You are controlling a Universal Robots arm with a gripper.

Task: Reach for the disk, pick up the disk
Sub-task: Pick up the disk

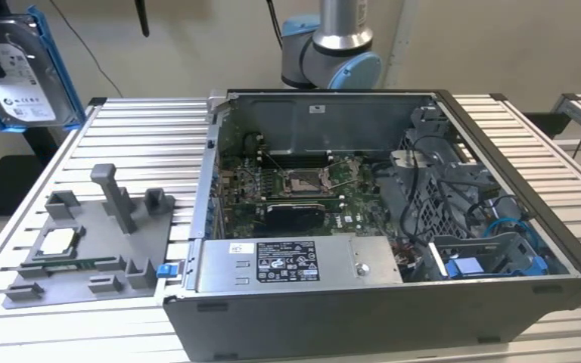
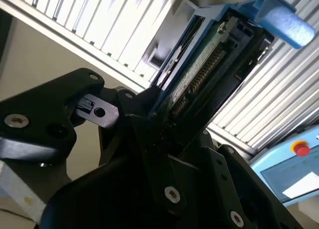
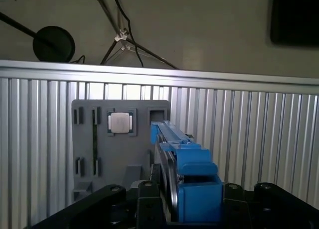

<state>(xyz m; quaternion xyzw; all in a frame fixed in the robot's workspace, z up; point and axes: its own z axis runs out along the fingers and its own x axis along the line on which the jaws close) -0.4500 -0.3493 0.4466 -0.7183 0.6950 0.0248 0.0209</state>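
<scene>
Here, one gripper (image 2: 169, 122) clamps one disk (image 1: 30, 72) edge-on, at ten o'clock of one open computer case (image 1: 371, 325) in the exterior view; one grey fixture (image 1: 88, 227) lies at nine.

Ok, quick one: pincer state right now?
Pincer: shut on the disk, holding it in the air.

arm (image 1: 343, 19) — silver tube, blue caps | fingers (image 2: 142, 139) — black, silver screws
</scene>
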